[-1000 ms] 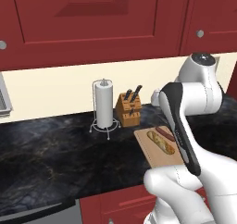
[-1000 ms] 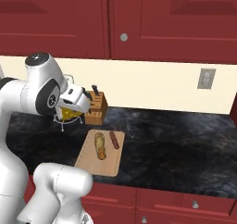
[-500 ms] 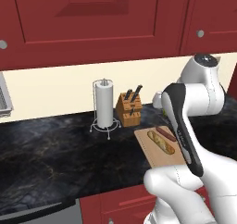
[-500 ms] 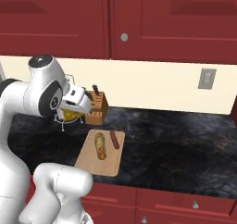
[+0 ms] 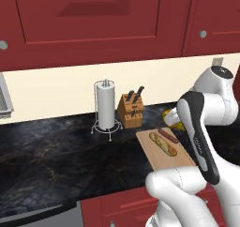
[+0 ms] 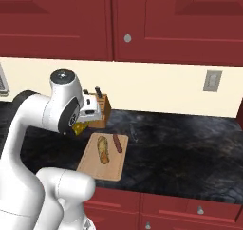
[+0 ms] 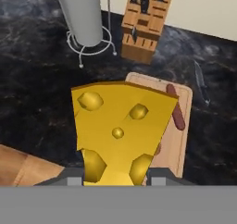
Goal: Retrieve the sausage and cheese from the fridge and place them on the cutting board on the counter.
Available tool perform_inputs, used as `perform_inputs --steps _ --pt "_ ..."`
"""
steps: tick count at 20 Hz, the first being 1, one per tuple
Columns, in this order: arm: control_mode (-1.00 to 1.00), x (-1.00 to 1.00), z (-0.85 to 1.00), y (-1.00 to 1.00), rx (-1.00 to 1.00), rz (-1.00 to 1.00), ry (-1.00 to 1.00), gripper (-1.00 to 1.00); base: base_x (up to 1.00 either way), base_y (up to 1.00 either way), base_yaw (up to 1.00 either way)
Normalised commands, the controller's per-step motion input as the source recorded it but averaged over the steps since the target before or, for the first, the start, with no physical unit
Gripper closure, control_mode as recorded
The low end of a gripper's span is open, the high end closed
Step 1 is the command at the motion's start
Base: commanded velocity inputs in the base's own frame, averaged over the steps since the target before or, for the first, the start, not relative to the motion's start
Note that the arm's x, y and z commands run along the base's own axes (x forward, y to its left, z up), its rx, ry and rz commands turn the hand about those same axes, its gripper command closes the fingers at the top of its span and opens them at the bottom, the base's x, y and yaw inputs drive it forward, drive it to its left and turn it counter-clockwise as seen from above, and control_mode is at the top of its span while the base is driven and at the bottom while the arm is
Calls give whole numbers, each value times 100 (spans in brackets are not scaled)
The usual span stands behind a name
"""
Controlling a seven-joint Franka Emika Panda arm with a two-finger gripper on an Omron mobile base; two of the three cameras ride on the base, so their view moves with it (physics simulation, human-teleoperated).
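Note:
My gripper [image 7: 115, 177] is shut on the cheese [image 7: 118, 130], a golden-yellow wedge with darker holes, and holds it in the air above the near left part of the cutting board [image 7: 180, 140]. The sausage [image 7: 176, 109] lies on the board's far side. In the right base view the cheese [image 6: 78, 128] peeks out under the hand, just left of the board [image 6: 102, 165], on which lie the sausage [image 6: 117, 143] and a bread loaf [image 6: 102, 149]. The board [image 5: 164, 158] rests on the black counter [image 5: 56, 155]. The fridge is out of view.
A wooden knife block [image 5: 131, 109] and a paper towel holder [image 5: 106, 109] stand at the back of the counter, left of and behind the board. A loose knife [image 7: 201, 82] lies on the counter beyond the board. Red cabinets hang overhead.
The arm has carried the cheese a little to the right, closer to the cutting board. The grip on the cheese is unchanged.

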Motion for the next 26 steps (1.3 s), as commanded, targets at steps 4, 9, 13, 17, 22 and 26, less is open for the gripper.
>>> perform_inputs --steps 4,9,13,17,22,26 --pt "-100 3 -62 7 -20 36 -4 100 0 0 0" --pt "-100 6 -60 6 -21 32 0 100 0 0 0" --pt "-100 -7 -48 0 0 30 -13 100 0 0 0" --pt "-100 0 -36 0 7 23 -6 100 0 0 0" --pt "-100 0 -33 4 2 1 10 100 0 0 0" --pt "-100 0 -46 3 0 -17 10 100 0 0 0"
